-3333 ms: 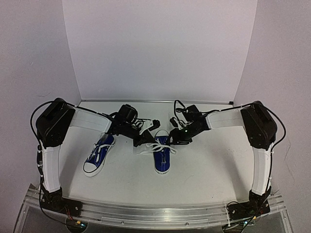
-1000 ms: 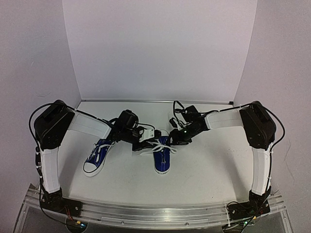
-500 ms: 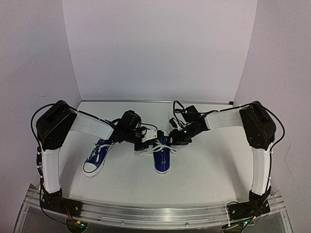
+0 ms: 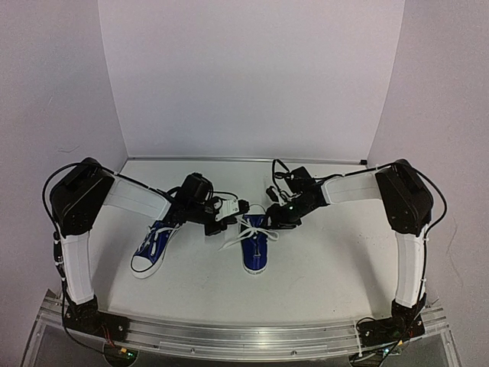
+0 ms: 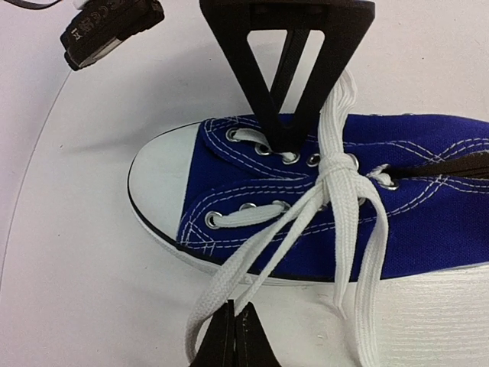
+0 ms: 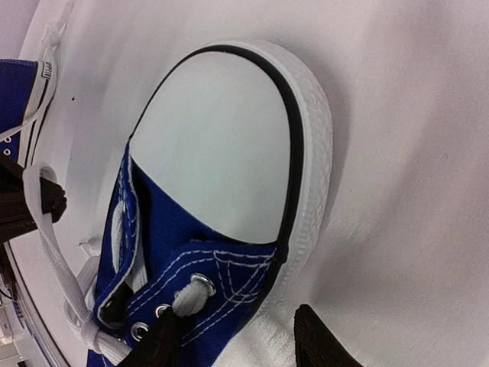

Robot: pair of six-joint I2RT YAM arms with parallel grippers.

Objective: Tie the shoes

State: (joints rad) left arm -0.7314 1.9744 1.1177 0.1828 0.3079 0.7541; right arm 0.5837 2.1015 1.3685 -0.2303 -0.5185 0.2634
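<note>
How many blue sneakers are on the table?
2. One blue canvas sneaker with white laces lies left of centre, heel beneath the left arm; the other sneaker sits centrally. None seems hidden.

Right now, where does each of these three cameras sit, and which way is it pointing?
Top external: above and behind, facing down at the table; left arm, right arm, left shoe, right shoe show.
Left wrist: on the left arm, looking down at the right shoe's laces; its black fingers show below.
Right wrist: on the right arm, close on that shoe's toe cap; fingertips show below.
Shared: all see the right shoe.
</note>
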